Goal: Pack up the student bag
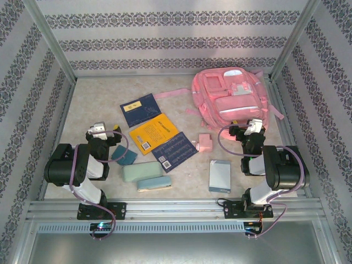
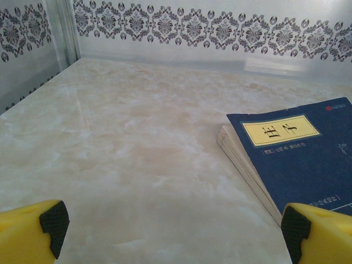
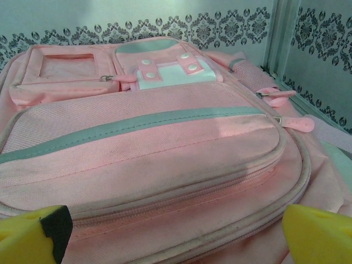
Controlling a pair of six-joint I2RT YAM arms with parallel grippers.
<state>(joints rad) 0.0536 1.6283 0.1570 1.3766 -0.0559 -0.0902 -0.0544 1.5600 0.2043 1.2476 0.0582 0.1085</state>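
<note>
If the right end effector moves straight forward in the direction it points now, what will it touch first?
Most likely the student bag: its lower front pocket lies directly ahead of the open right end effector, and nothing stands between them. How near it is, the wrist view does not tell.

Work area is enclosed on three sides by pale walls (image 1: 165, 55) papered with dark damask bands, framed by aluminium posts (image 1: 50, 44), floored with a beige marble-look tabletop (image 1: 93, 99), edged by aluminium rails (image 1: 176, 208) at the near side, lit evenly with soft glare
</note>
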